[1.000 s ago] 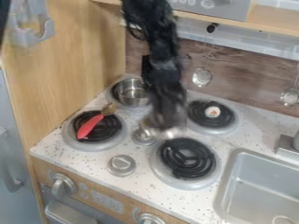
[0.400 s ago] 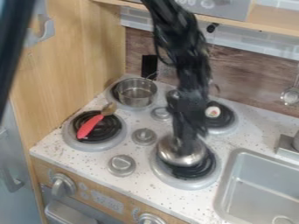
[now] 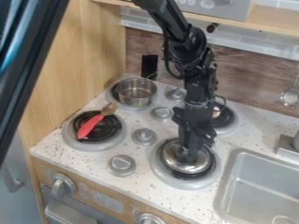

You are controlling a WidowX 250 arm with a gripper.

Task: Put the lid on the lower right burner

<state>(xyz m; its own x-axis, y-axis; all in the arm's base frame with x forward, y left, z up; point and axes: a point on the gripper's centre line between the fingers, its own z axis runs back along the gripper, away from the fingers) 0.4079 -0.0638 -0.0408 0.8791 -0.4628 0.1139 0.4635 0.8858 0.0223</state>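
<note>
While the bent arm (image 3: 198, 81) hangs steeply, pincer (image 3: 189, 155) down at the lid (image 3: 174, 158), opening and hold unclear

White speckled counter (image 3: 257, 131) around sink (image 3: 251, 192). Brown wood-grain panel (image 3: 251, 72) behind sink, pale tiles (image 3: 251, 42) high behind sink. Light wooden side wall (image 3: 93, 52) well left of sink.
</note>
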